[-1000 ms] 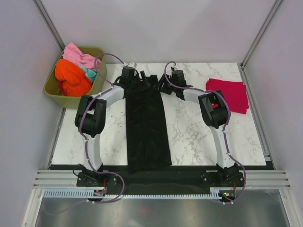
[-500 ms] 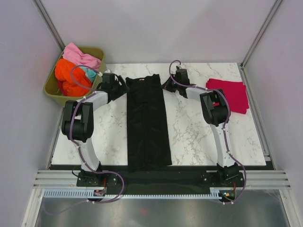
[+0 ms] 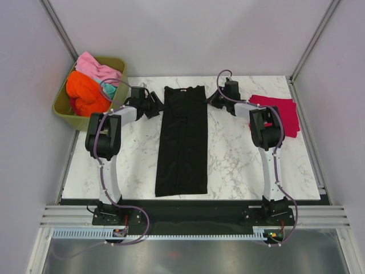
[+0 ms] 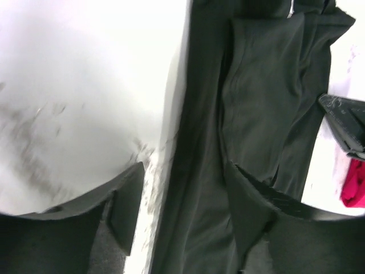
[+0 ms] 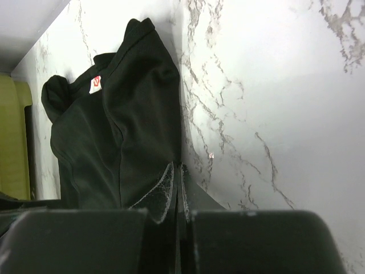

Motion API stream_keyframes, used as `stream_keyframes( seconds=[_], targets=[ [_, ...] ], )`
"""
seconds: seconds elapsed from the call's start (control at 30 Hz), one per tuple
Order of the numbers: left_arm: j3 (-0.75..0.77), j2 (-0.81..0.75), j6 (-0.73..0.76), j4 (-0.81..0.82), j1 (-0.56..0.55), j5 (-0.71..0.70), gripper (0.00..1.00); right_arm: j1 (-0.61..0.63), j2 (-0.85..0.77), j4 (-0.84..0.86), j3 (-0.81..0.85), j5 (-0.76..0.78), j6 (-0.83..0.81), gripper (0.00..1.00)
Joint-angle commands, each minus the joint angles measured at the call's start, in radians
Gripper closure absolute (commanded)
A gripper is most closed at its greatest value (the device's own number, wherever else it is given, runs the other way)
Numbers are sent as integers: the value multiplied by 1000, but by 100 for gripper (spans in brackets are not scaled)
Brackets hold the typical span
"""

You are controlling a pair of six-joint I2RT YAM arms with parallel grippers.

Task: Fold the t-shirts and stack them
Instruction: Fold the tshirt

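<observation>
The black t-shirt (image 3: 182,140) lies mid-worktop as a long narrow strip, collar far. The left gripper (image 3: 155,106) hangs spread at its far-left edge. The right gripper (image 3: 214,99) is pressed together, empty, just right. The next move is probably to pinch both far corners and fold nearward.

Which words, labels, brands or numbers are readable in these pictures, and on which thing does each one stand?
Neck label of the black t-shirt: white with a red mark, too small and blurred to read.
No other writing shows on anything in view.
</observation>
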Motion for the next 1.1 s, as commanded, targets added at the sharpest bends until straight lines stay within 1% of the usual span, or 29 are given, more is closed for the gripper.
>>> stream_keyframes(
  seconds=[0.0,0.07,0.1,0.13,0.27,0.3,0.37,0.4,0.43,0.47,0.53,0.57,0.6,0.67,0.77,0.8,0.9,0.93,1.07],
  targets=[
    [75,72,-33,20,0,85,38,-12,23,-102,-21,48,-30,99],
    [107,93,-41,11,0,105,43,-19,29,-107,-7,45,-28,99],
    [112,99,-50,11,0,109,49,-19,37,-107,-2,45,-30,99],
    [119,109,-55,11,0,111,51,-20,43,-109,5,44,-30,99],
    [119,113,-73,11,-1,106,63,-23,71,-127,56,33,-28,98],
    [118,112,-79,11,-1,105,68,-22,85,-130,68,28,-26,97],
    [104,103,-88,11,-1,94,69,-23,98,-156,115,25,-31,96],
    [96,98,-102,20,-1,88,68,-22,108,-165,132,31,-34,95],
    [78,84,-108,29,-3,85,66,-25,114,-174,162,33,-37,94],
    [67,78,-121,49,-3,85,55,-23,123,-179,180,33,-42,90],
    [40,63,-121,69,-5,77,47,-22,132,-213,227,25,-40,88],
    [34,46,-121,75,-5,71,43,-23,135,-217,237,18,-34,81],
    [27,38,-115,77,-5,65,35,-23,135,-220,242,13,-30,74],
    [6,3,-101,78,-6,41,29,-23,105,-216,216,14,-30,59],
    [-46,-48,-90,77,-6,1,27,-17,54,-188,131,21,-31,50],
    [-63,-86,-79,77,-8,-9,26,-19,18,-159,105,21,-28,49],
    [-130,-143,-66,77,-8,-50,26,-14,-59,-125,3,21,-28,47],
    [-164,-175,-64,74,-9,-64,26,-6,-79,-104,-63,21,-23,46],
    [-252,-249,-56,72,-24,-90,26,14,-215,-84,-231,53,-23,44]
  ],
)
